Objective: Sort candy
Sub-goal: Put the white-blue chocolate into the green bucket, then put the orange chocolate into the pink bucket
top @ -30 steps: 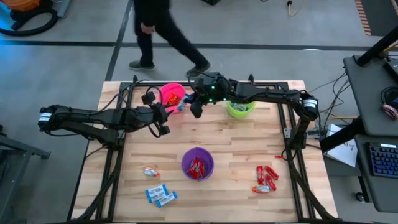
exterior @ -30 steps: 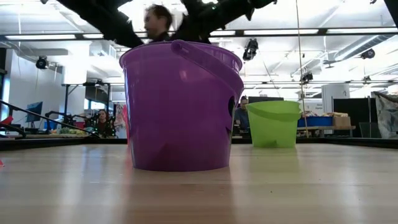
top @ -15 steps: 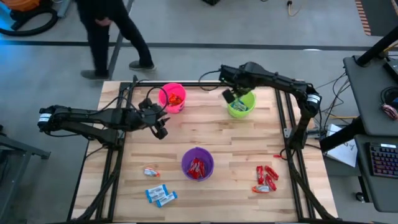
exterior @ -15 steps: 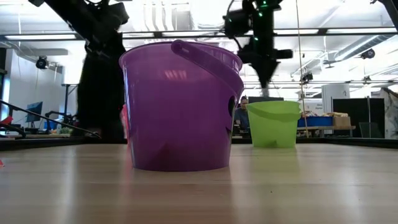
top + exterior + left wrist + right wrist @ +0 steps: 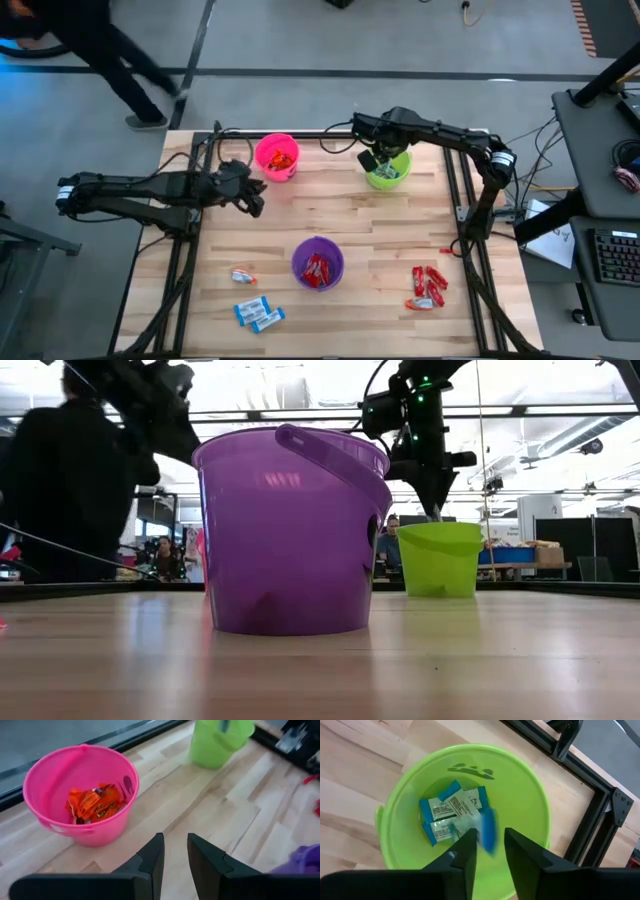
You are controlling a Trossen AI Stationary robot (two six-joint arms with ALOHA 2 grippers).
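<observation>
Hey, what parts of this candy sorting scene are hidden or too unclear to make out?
- Low view: the purple cup hides the pink cup.
- Right wrist view: a blue-and-white candy is motion-blurred between the right gripper fingers; held or falling, unclear.
- High view: wrapper print is too small to read.

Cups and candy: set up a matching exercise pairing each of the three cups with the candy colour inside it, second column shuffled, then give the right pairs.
Column one:
1. pink cup
2. green cup
3. purple cup

Column two:
A. red candy
B. orange candy
C. blue-and-white candy

Pairs: 1-B, 2-C, 3-A. The right hand hangs over the green cup with a blue-and-white piece just beyond its fingertips.
</observation>
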